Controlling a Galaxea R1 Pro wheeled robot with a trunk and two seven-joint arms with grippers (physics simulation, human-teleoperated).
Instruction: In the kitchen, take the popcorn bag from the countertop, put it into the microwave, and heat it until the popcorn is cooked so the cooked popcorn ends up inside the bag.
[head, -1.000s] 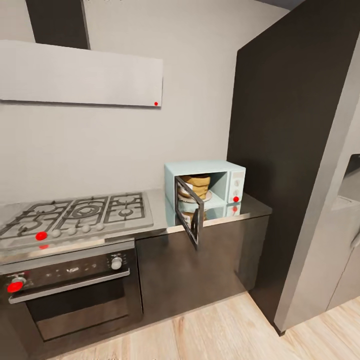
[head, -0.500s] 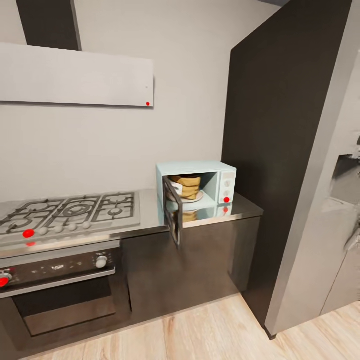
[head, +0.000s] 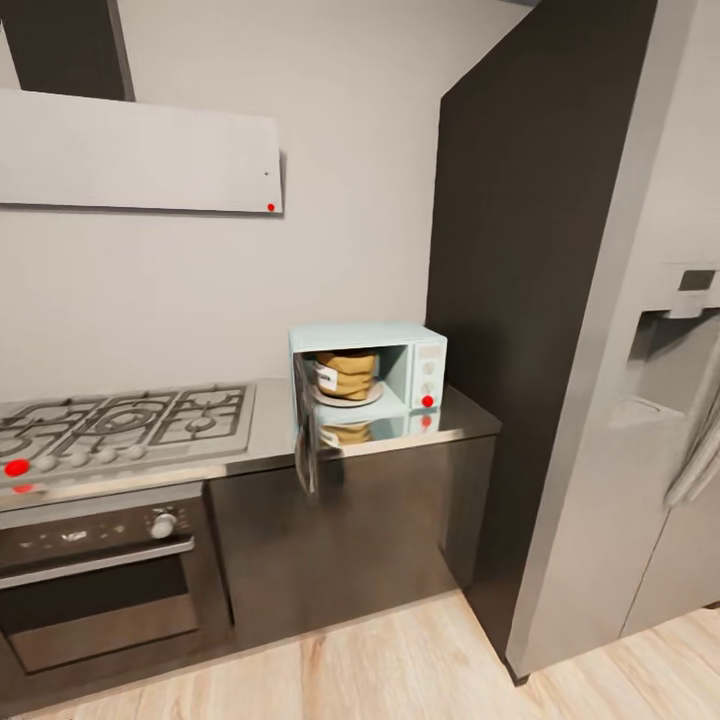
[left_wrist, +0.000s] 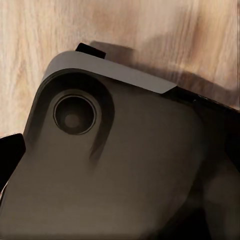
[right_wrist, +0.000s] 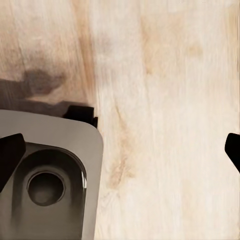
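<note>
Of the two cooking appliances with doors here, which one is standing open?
The mint-blue microwave on the countertop: its door hangs open, popcorn bag inside. The built-in oven is shut.

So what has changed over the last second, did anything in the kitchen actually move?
Only the camera: the whole head view has slid left, bringing the refrigerator on the right into view. The microwave still stands on the countertop, door open, with the popcorn bag inside. Nothing was grasped or released.

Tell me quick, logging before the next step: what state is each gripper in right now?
Left gripper: cannot be told; one dark fingertip at the frame edge.
Right gripper: open, holding nothing, above the wood floor.
</note>
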